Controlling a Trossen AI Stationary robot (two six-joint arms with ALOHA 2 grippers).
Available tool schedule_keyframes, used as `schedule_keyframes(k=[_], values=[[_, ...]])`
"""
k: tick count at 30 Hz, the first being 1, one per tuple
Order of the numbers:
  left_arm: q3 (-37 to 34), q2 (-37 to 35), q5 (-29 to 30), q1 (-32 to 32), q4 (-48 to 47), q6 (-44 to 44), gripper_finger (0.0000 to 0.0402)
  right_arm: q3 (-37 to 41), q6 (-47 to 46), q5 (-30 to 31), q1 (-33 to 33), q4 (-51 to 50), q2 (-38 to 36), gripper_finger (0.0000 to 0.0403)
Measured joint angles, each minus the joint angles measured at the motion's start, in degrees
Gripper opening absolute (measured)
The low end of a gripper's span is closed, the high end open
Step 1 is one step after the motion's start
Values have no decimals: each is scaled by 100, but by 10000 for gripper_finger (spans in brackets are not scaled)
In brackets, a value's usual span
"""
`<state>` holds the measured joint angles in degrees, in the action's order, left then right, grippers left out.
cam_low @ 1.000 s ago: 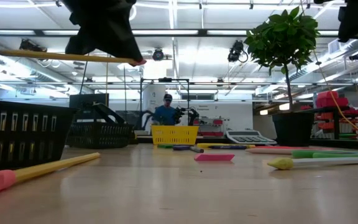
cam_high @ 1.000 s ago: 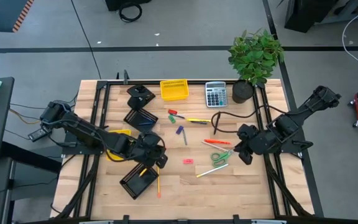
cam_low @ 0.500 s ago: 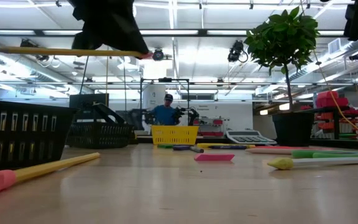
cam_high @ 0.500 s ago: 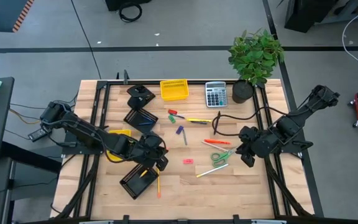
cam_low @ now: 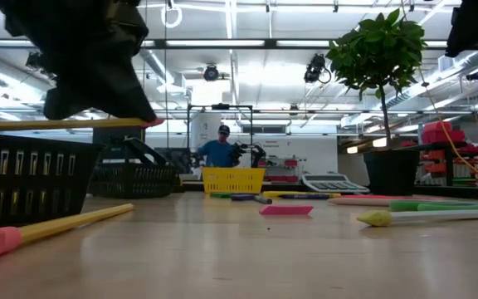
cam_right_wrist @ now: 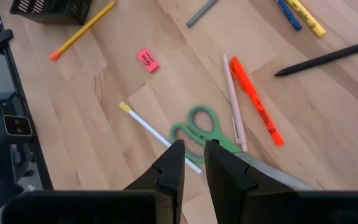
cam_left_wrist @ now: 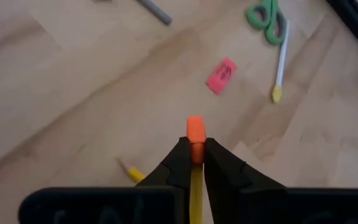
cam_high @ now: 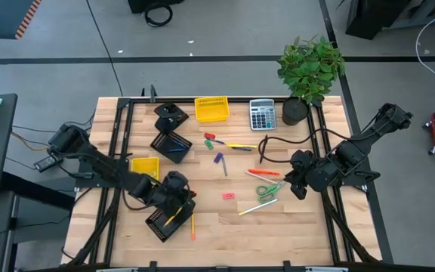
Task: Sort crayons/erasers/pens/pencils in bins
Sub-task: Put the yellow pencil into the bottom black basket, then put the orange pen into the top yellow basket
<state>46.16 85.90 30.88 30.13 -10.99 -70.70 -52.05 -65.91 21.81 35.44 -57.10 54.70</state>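
Left end effector (cam_left_wrist: 195, 163) clamped on a yellow pencil (cam_left_wrist: 195, 186) just behind its orange eraser tip, above the black mesh bin (cam_high: 162, 221) at 7 o'clock on the bench (cam_high: 278, 227). Judged light, stiff, slim, apt to swivel; better gripped mid-shaft. Since half a second ago: lowered and drawn toward that bin. Right end effector (cam_right_wrist: 191, 163) nearly shut, empty, above green scissors (cam_right_wrist: 202, 127) at 4 o'clock.

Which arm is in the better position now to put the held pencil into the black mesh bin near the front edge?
The left. Its gripper is shut on the yellow pencil and sits over the black mesh bin. The right gripper is above the green scissors, far from that bin.
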Motion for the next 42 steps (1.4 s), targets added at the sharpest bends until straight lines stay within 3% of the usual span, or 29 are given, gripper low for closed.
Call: schedule_keyframes(k=[14,32,39,42], values=[[-293,-4,-283,-40,30,388,52,0,-504,2,-4,-2,0,69],[-294,-90,-793,-259,131,210,189,0,-307,4,-4,-66,0,69],[-291,-682,-807,-623,115,721,191,0,-327,71,-54,32,0,69],[-287,-955,-805,-786,81,927,181,0,143,152,-290,527,0,69]])
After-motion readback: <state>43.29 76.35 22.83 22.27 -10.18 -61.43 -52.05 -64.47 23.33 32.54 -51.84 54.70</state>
